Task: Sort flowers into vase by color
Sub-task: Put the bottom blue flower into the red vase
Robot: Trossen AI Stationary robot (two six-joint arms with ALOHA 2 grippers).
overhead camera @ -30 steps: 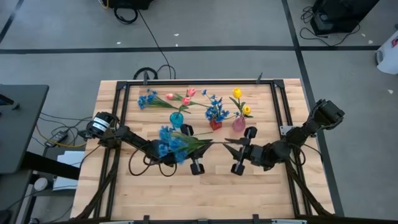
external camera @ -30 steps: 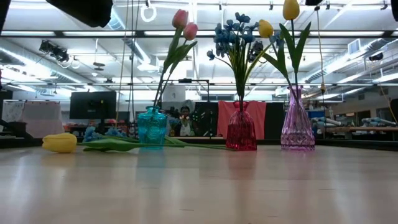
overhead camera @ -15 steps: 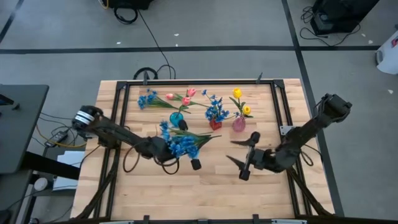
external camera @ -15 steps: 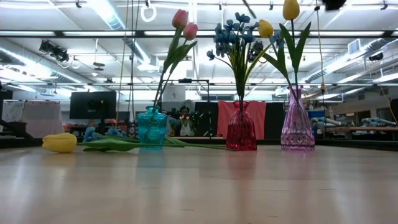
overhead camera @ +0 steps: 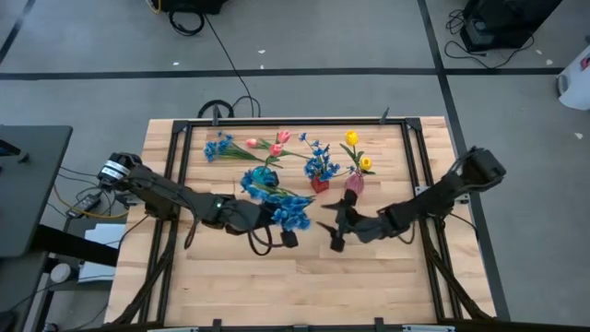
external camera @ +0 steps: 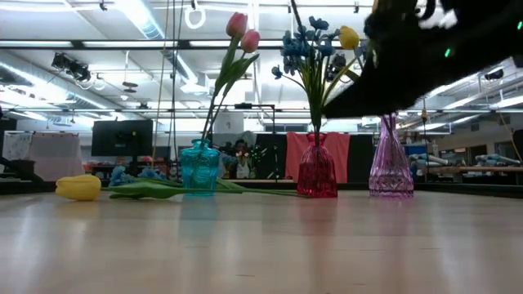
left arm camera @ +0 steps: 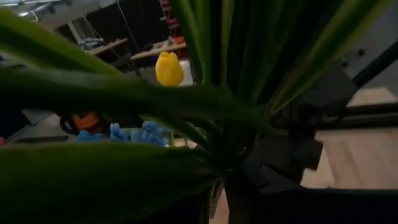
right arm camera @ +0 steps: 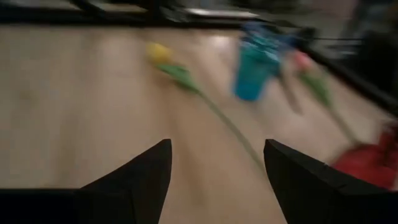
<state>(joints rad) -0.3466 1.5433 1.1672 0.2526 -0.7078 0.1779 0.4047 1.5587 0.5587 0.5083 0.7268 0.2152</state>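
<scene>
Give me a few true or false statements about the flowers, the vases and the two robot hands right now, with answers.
1. The left hand grips a blue flower spray. True.
2. The right hand is shut on a yellow tulip. False: its fingers are spread and empty.
3. Pink tulips stand in the teal vase. True.
4. The red vase is empty. False: it holds blue blossoms.
5. A yellow tulip lies on the table. True.

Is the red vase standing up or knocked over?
Standing up. The red vase sits upright on the table, with blue flowers sticking straight up out of it.
</scene>
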